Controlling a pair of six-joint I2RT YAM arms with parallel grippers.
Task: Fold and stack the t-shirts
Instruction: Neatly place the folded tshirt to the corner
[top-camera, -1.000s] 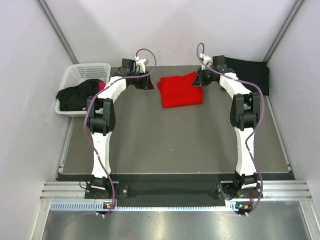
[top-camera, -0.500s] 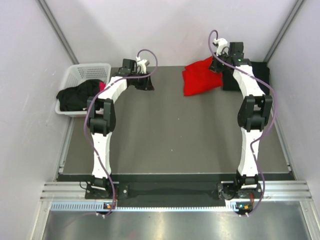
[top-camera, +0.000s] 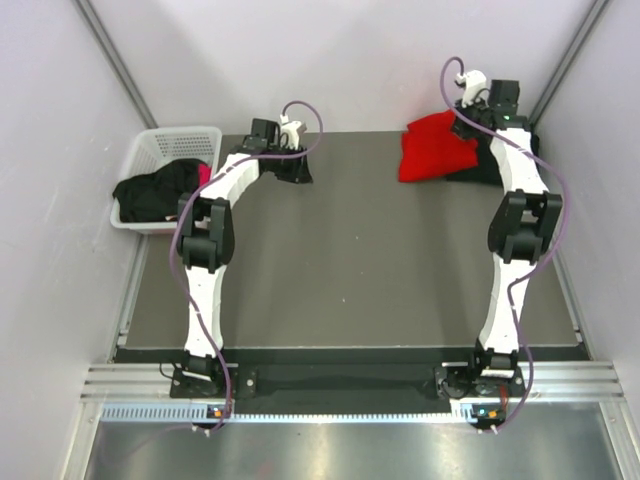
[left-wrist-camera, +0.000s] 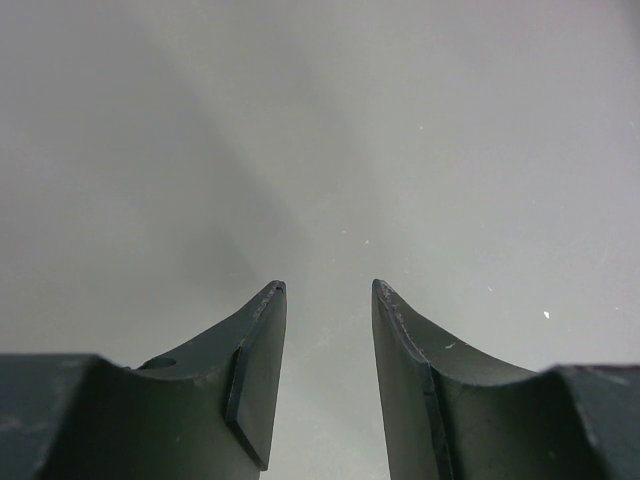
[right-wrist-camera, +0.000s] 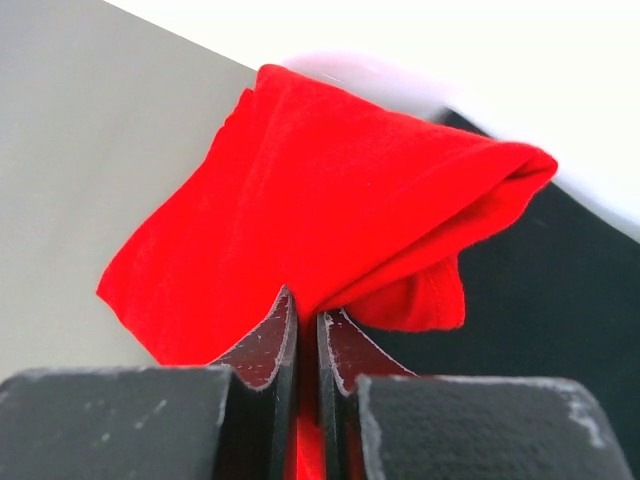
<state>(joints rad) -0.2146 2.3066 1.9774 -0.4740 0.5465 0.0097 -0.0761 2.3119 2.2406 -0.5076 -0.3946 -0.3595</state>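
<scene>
Your right gripper (right-wrist-camera: 307, 303), clamped on the folded red t-shirt (top-camera: 432, 150), has carried it from mid-table (top-camera: 350, 260) to the far right corner, now partly over the black t-shirt (right-wrist-camera: 560, 290)

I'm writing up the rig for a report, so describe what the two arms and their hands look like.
The left arm and right arm have white links with black joints, and a purple cable runs along each. The left hand and right hand each have two dark fingers tapering to narrow tips, lightly scuffed.

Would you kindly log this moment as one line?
left hand: open, empty | right hand: shut on red shirt, by black shirt | basket: clothes inside
</scene>
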